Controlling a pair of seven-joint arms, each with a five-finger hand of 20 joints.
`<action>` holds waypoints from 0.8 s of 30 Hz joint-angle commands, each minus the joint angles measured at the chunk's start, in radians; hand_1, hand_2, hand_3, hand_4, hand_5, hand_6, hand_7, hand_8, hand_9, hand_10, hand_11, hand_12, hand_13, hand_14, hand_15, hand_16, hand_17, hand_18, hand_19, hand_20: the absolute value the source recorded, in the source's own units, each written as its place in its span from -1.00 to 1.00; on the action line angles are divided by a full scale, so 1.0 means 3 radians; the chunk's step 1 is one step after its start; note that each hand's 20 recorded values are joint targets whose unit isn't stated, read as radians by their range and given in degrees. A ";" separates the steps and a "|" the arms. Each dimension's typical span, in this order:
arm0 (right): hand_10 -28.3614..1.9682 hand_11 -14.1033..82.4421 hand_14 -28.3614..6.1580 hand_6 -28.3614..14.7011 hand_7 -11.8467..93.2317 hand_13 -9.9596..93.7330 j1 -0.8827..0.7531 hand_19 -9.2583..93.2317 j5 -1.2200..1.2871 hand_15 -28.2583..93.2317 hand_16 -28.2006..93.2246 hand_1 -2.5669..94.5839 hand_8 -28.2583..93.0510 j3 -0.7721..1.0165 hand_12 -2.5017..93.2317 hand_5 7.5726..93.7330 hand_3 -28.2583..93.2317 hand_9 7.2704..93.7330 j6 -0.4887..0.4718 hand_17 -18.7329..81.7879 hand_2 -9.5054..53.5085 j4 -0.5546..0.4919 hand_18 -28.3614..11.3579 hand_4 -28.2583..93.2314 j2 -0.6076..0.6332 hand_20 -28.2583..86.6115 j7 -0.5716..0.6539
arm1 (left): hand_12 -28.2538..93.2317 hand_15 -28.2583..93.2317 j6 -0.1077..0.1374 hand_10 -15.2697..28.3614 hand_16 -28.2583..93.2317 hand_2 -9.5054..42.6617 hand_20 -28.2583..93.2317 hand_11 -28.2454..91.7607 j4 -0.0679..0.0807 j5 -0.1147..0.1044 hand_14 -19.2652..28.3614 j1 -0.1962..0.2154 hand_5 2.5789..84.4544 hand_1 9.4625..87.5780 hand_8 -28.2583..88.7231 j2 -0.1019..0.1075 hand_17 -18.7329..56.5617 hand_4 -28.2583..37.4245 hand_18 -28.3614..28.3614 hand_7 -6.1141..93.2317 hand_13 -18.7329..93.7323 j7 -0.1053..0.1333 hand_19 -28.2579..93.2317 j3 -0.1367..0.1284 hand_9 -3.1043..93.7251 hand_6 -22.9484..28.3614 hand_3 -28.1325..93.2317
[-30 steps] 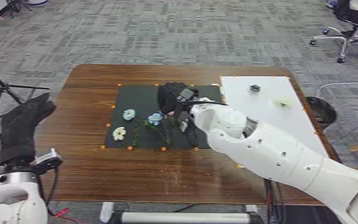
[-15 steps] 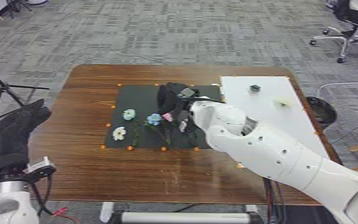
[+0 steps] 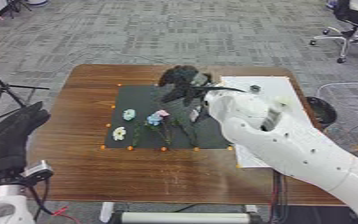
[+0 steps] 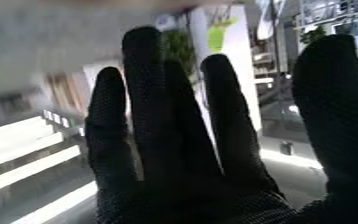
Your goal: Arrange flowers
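Observation:
My right hand [image 3: 182, 84] is over the back right part of the black mat [image 3: 140, 93], fingers spread and holding nothing. In the right wrist view the glove of the right hand [image 4: 171, 135] has straight fingers with the thumb apart. On the mat lie a pale blue flower [image 3: 128, 114] and a white flower [image 3: 119, 133] at the left. Near the middle, a blue flower [image 3: 154, 119] and a pink flower [image 3: 163, 113] touch, their green stems toward the front edge. My left hand [image 3: 17, 127] is left of the table, fingers partly bent.
Right of the mat is a white board [image 3: 251, 160] with a small dark green item [image 3: 254, 89] and a pale item [image 3: 283, 100], partly beside the right arm. Orange dots edge the mat. A black bin [image 3: 322, 110] stands off the table's right side.
My right hand has lifted away from the mat's middle toward the back, its fingers now spread. The pink flower, mostly covered before, now shows beside the blue one. The left arm has shifted slightly.

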 commanded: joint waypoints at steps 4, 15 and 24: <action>-0.27 -0.62 -0.35 0.15 -0.63 0.11 -0.0520 0.23 -0.0934 -0.12 -0.06 -0.39 -0.63 0.1284 -0.55 -0.22 0.59 -0.25 -0.1127 -0.29 -1.00 0.0158 -0.72 -0.82 0.0777 0.32 0.0003 | -0.33 -0.17 0.0235 0.30 -0.48 -0.48 -0.17 -0.20 -0.0033 0.0010 0.54 -0.0054 0.11 -0.67 -0.65 0.0027 -0.43 -1.00 0.55 -0.59 0.02 -0.0061 -0.19 0.0176 0.03 -0.01 0.66; -0.29 -0.62 -0.34 0.12 -0.64 0.17 -0.1055 0.28 -0.0966 -0.02 -0.04 -0.39 -0.61 0.1927 -0.54 -0.26 0.59 -0.27 -0.0805 -0.27 -1.00 0.0642 -0.74 -0.81 0.0658 0.35 0.0319 | -0.33 -0.16 -0.0029 0.32 -0.49 -0.49 -0.17 -0.19 -0.0049 0.0004 0.55 0.0075 0.12 -0.65 -0.64 -0.0071 -0.43 -1.00 0.55 -0.60 0.01 0.0057 -0.19 0.0078 0.04 0.00 0.66; -0.01 -0.61 -0.25 0.15 -0.60 0.30 -0.1376 0.30 -0.1070 0.02 -0.07 -0.36 -0.63 0.2201 -0.56 -0.22 0.61 -0.20 -0.0771 -0.23 -1.00 0.0770 -0.74 -0.82 0.0574 0.35 0.0465 | -0.33 -0.16 -0.0031 0.32 -0.49 -0.50 -0.17 -0.20 -0.0066 0.0006 0.56 0.0099 0.12 -0.65 -0.64 -0.0112 -0.43 -1.00 0.55 -0.60 0.01 0.0064 -0.18 0.0109 0.04 0.00 0.66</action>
